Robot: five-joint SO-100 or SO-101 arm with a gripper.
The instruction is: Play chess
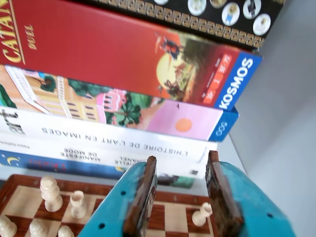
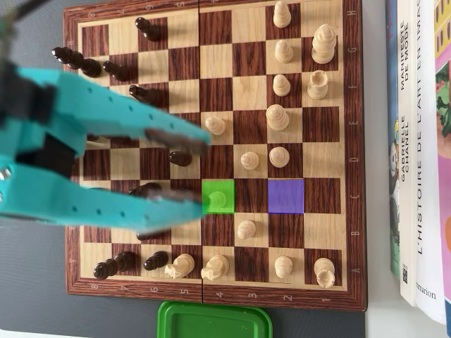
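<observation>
Overhead view: shows the teal gripper [image 2: 203, 174] hanging over the dark side of the chessboard [image 2: 296, 296], fingers spread wide and closed on nothing. Points toward the white ranks. Leaves room between the fingers for a whole square, probably so a piece can be straddled without knocking its neighbours.

Just ahead of the lower fingertip: a green-tinted square [image 2: 229, 186] with a white pawn [image 2: 220, 200] standing upright on it, apart from the finger. Further ahead along the same file: a purple-tinted square [image 2: 285, 195], bare. Reads as a marked move, pawn as the piece to lift and purple as the landing spot, though the direction cannot be told for sure. Under the gap between the fingers: a dark piece [image 2: 181, 158], not gripped, only passed over.

Wrist view: confirms the gripper [image 1: 180, 192] parted and empty, brown pads facing each other. Shows a pale rook [image 1: 201, 216] low beside the right-hand finger; it is not the tinted one. Beyond the tips: a stack of books and game boxes [image 1: 123, 133] at the board's far edge, well clear of play.

Calls for a short advance and a careful descent, given the crowded squares on either flank.
</observation>
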